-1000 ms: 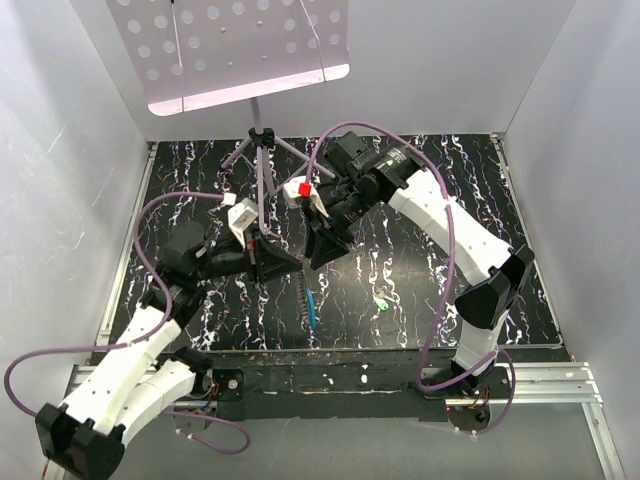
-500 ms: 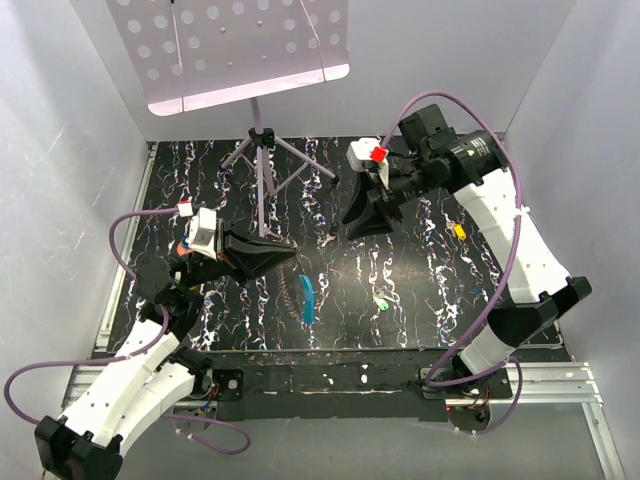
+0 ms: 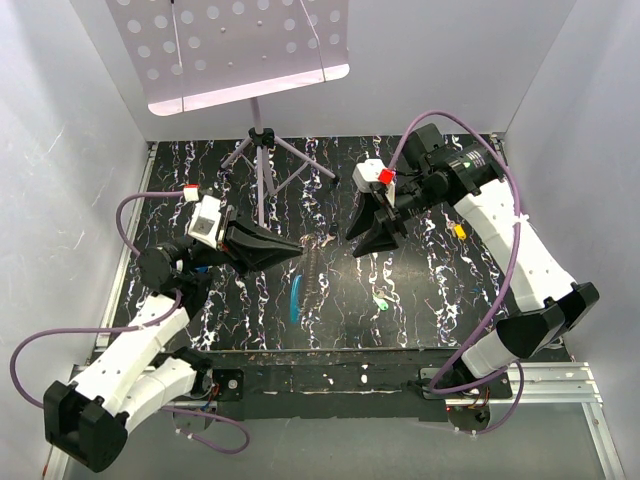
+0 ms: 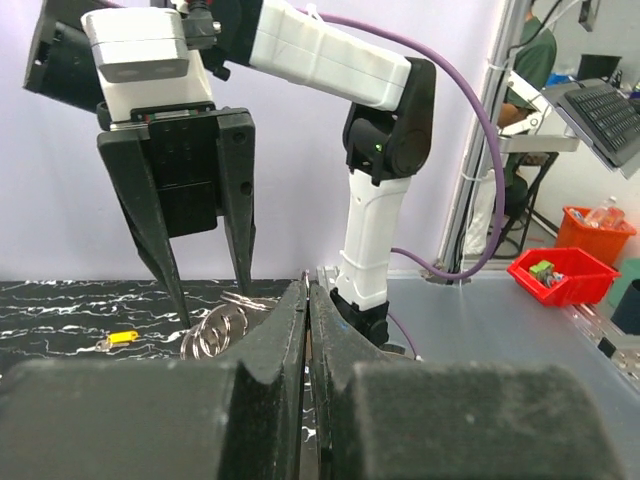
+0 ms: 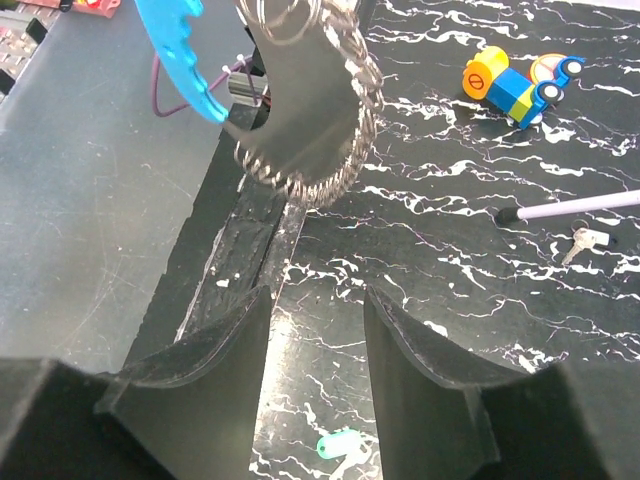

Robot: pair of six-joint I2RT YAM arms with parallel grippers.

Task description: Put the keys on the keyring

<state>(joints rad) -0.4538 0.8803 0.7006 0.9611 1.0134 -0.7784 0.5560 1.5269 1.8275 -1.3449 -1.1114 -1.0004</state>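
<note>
Top external: keyring (image 3: 309, 273) in left hand (image 3: 296, 250)

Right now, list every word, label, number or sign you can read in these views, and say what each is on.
None can be read in any view.
Keyboard: key legends too small to read.
Toy car: an orange disc with a dark bar, no letters.
Keyring, with its blue tag: no print visible.
</note>
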